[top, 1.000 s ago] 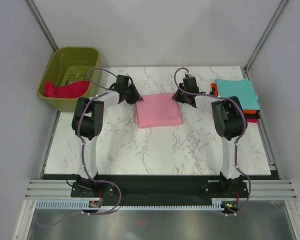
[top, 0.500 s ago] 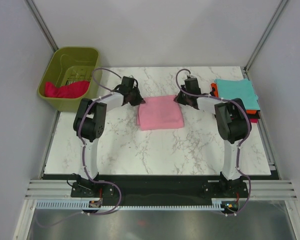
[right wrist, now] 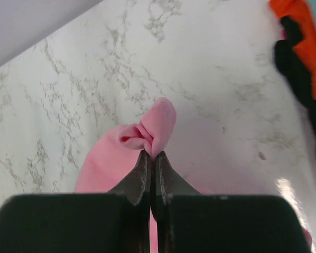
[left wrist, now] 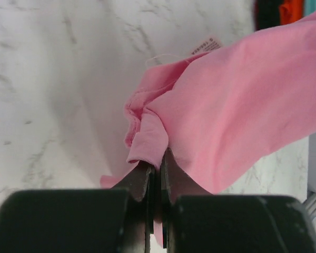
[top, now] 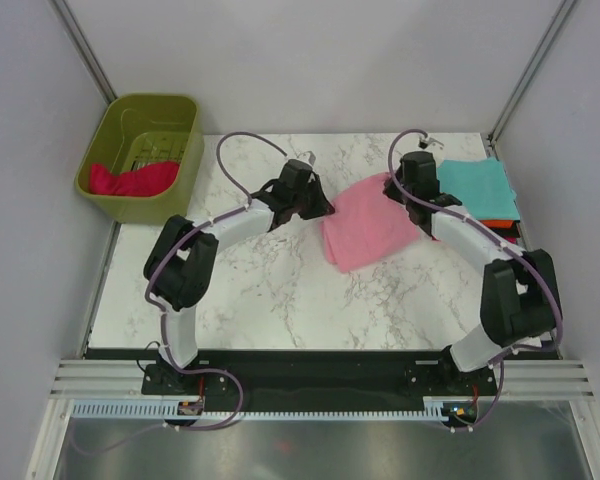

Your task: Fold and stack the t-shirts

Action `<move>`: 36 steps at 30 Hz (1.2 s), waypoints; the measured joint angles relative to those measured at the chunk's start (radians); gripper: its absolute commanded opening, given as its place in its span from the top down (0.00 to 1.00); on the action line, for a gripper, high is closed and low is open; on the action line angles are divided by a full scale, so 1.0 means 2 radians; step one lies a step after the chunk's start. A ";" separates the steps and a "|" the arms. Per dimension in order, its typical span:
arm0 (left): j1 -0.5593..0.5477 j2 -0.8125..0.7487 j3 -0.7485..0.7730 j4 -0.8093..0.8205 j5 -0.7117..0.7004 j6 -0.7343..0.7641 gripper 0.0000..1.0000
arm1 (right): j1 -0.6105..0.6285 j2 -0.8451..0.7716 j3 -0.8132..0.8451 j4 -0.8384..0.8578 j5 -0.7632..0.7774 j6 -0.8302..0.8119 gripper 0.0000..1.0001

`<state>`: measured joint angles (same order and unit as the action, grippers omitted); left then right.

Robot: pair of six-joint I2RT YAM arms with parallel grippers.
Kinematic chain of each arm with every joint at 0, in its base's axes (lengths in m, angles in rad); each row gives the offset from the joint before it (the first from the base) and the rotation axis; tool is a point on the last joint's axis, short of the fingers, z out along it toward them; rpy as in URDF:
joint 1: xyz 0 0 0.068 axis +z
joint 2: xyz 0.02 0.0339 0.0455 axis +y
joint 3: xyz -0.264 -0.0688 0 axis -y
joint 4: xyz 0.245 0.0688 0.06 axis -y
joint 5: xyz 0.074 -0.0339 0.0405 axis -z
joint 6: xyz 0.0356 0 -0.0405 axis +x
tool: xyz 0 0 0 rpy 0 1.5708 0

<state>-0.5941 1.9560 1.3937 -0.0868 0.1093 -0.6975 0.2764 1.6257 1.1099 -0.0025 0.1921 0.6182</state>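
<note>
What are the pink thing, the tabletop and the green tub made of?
The pink shirt looks like soft matte knit cloth, likely cotton: it bunches into rounded folds. The tabletop looks like slightly glossy white marble with grey veins, possibly only a printed laminate. The green basket seems moulded plastic: smooth rigid walls, slotted bottom.

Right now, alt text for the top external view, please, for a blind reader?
The left claw and right claw are each shut on an edge of the soft light pink cloth t-shirt over the white marble table. To the right sits a folded stack topped by a teal shirt; a crimson red shirt lies in the olive-green plastic basket at left.
</note>
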 measured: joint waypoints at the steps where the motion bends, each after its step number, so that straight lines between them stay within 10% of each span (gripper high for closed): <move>1: -0.009 -0.001 0.000 0.008 0.000 -0.002 0.98 | -0.005 -0.020 -0.006 -0.009 0.013 0.002 1.00; 17: -0.167 0.052 0.150 0.108 0.005 -0.028 0.98 | -0.094 -0.240 0.008 -0.138 0.253 -0.011 1.00; 26: -0.168 0.180 0.302 0.143 0.016 -0.031 0.98 | -0.254 -0.165 0.026 -0.155 0.166 0.028 1.00; 36: -0.168 0.236 0.381 0.181 0.016 -0.032 0.98 | -0.292 -0.116 0.049 -0.149 0.124 0.059 1.00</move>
<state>-0.9298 2.4283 2.1551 0.2745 0.1413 -0.7609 -0.3077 1.3933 1.2079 -0.3004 0.4404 0.7368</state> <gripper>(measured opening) 0.052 0.021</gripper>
